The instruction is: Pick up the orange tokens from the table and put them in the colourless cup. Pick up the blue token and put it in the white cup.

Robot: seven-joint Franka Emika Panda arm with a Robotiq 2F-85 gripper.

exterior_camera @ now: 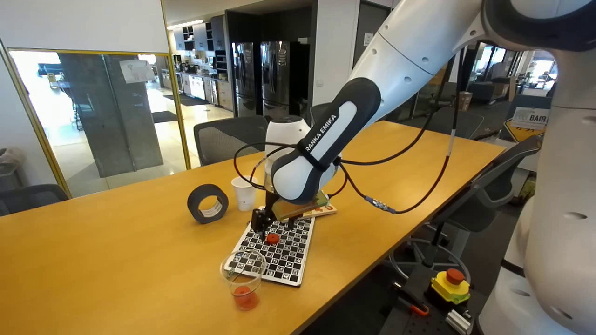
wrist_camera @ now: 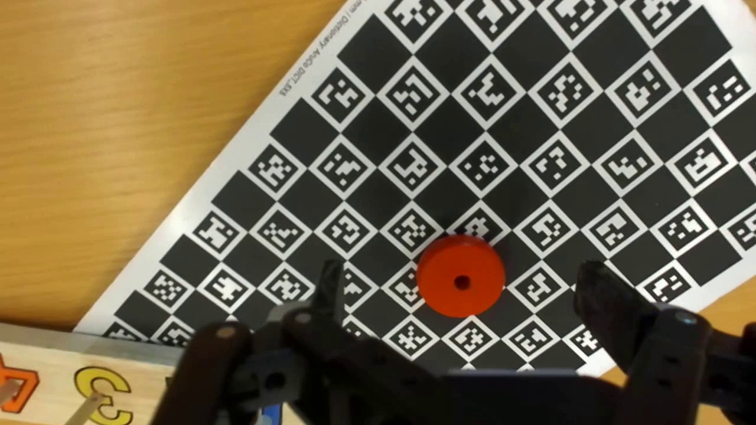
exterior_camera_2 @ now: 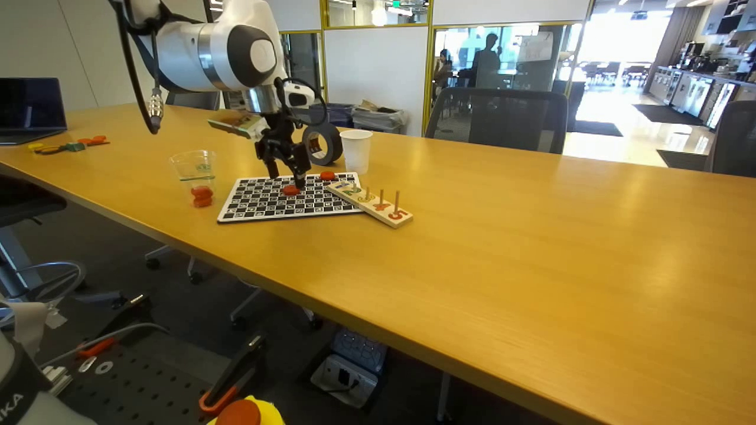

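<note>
Jaws apart, the gripper (wrist_camera: 460, 277) hangs over an orange token (wrist_camera: 458, 265) on the checkered board (exterior_camera_2: 254, 203); another orange token (exterior_camera_2: 327, 175) lies at the board's edge, and more orange tokens (exterior_camera_2: 202, 202) rest inside the colourless cup (exterior_camera_2: 194, 170) on the table (exterior_camera_2: 531, 236).

In an exterior view, at one o'clock, my arm (exterior_camera: 344, 111) reads "RANKA EMIKA". Between two and three o'clock, a paper sign (exterior_camera: 531, 116) ends in "BAIR". Through my wrist view, at eleven o'clock, the checkered board (wrist_camera: 460, 165) carries "Dictionary ArUco DICT". At eight o'clock, a wooden peg board (wrist_camera: 56, 366) bears a yellow 3 (wrist_camera: 113, 381); in an exterior view, its four-o'clock end bears a red 5 (exterior_camera_2: 396, 216).
</note>
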